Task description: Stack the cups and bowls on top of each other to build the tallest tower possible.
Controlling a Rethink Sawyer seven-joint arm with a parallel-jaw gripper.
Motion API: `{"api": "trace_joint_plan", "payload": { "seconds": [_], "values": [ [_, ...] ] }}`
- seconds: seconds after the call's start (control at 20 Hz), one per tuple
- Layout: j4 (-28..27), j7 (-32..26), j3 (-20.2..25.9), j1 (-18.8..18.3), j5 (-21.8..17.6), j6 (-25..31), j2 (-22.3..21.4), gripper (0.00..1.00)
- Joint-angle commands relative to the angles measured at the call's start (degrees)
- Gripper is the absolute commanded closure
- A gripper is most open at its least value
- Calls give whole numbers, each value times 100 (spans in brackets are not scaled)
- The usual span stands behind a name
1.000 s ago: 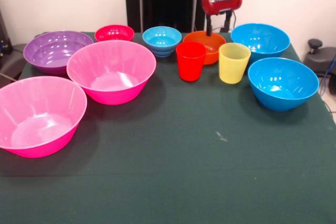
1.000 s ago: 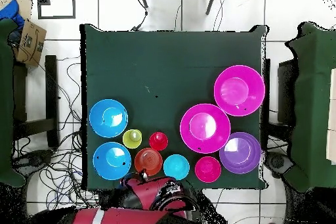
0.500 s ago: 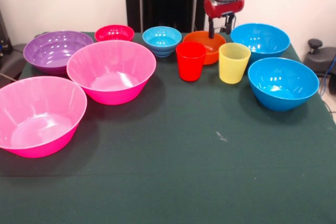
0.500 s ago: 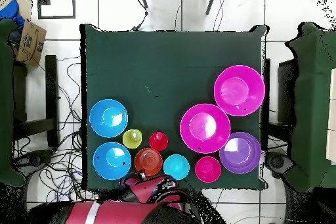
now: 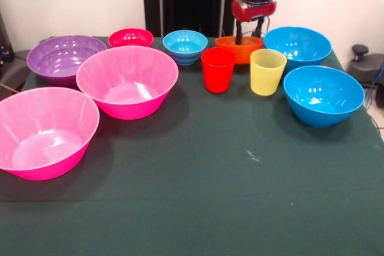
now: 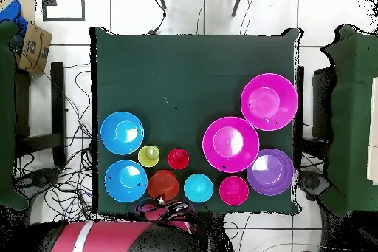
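My gripper point(image 5: 249, 33) hangs at the table's far side, open over the far rim of the small orange bowl point(image 5: 240, 49), one finger inside it and one behind. The bowl sits behind the red cup point(image 5: 218, 70) and the yellow cup point(image 5: 267, 72), which stand upright side by side. The small light-blue bowl point(image 5: 185, 46) and small red bowl point(image 5: 130, 38) stand to the left. In the overhead view the orange bowl point(image 6: 164, 184) lies by the arm at the bottom edge. No stack stands; every piece is single.
Two large blue bowls point(image 5: 297, 45) point(image 5: 323, 95) stand at the right. A purple bowl point(image 5: 63, 58) and two large pink bowls point(image 5: 126, 81) point(image 5: 45, 131) fill the left side. The dark green cloth table point(image 5: 240, 196) stretches toward the camera.
The gripper has come down open over the orange bowl's far rim; the bowl now sits slightly farther back. The other pieces have not moved.
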Motion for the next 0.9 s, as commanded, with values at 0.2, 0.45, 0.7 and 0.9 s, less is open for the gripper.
{"api": "trace_joint_plan", "payload": {
  "seconds": [0.2,0.45,0.7,0.9],
  "values": [
    [-890,714,3,179,2,-374,529,0],
    [-930,762,18,142,-14,-473,648,0],
    [-832,827,119,40,-72,-582,569,0],
    [-778,852,220,-41,-93,-576,512,0]
  ]
}}
